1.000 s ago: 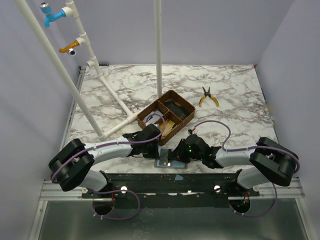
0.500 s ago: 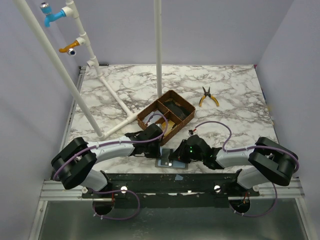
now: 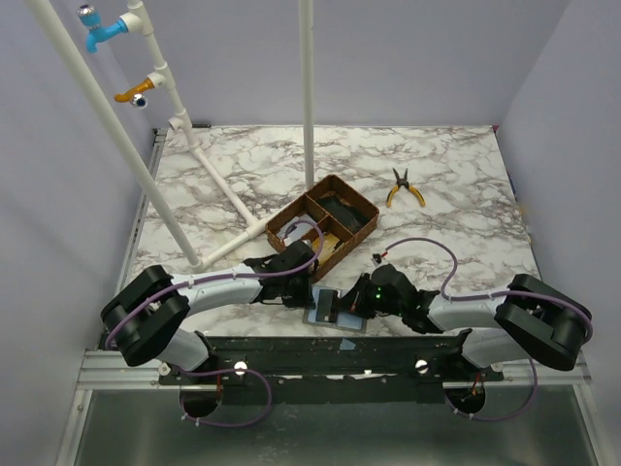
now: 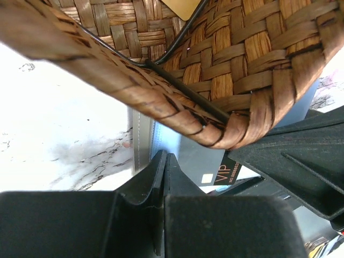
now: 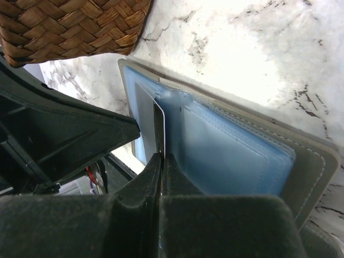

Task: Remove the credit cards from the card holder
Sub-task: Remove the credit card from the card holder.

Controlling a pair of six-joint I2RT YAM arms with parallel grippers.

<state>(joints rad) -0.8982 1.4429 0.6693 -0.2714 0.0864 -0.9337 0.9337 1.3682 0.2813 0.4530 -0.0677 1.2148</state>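
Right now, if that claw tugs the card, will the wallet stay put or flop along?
The card holder looks soft and stitched, so it would probably flex rather than stay flat. Thin and small, it may slide on the smooth marble table. The credit card, straight edge-on in the right gripper, likely stays stiff.

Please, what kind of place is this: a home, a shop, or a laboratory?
Probably a laboratory robot test booth: two robot arms bolted to a metal rail, a white pipe frame, and plain walls around one marble-patterned table.
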